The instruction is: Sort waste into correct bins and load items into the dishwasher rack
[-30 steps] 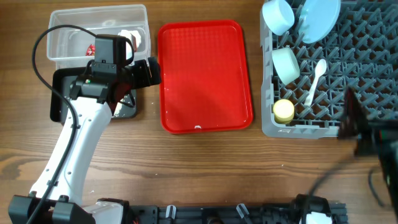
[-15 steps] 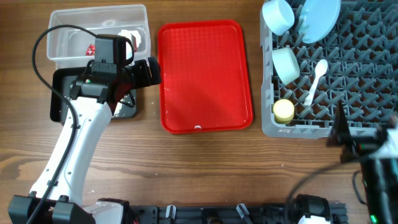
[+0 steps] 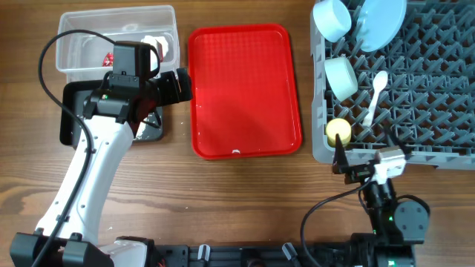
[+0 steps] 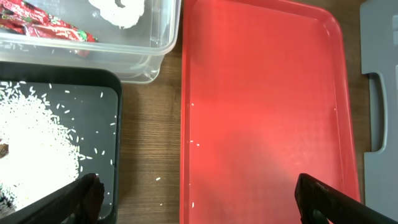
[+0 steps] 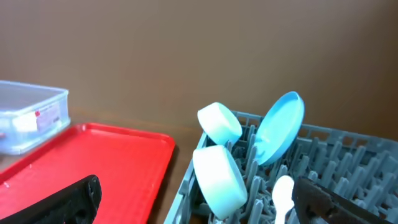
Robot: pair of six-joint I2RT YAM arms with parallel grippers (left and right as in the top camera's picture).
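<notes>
The grey dishwasher rack (image 3: 445, 104) holds the light-blue plate (image 3: 382, 22), light-blue bowl (image 3: 332, 18), mint-green bowl (image 3: 341, 76), yellow cup (image 3: 338, 132) and white spoon (image 3: 377, 93). The clear bin (image 3: 117, 21) contains a red wrapper (image 4: 43, 28) and white tissue (image 4: 121, 11). Rice (image 4: 31, 143) lies in the black bin (image 4: 93, 78). My left gripper (image 4: 199, 202) hangs open and empty above the gap between the black bin and the red tray (image 4: 267, 106). My right gripper (image 5: 202, 202) is open and empty, well above the table at the rack's front edge, facing the rack (image 5: 348, 162).
The flat red tray (image 3: 245, 89) lies between the bins and the rack, with a few stray rice grains on it and on the wood beside it. The right arm (image 3: 386, 208) is folded at the front right, and the left arm's cable loops over the bins.
The right arm has swung from the right edge, in front of the rack, leftward and down to the rack's front edge. The left arm has not moved.
</notes>
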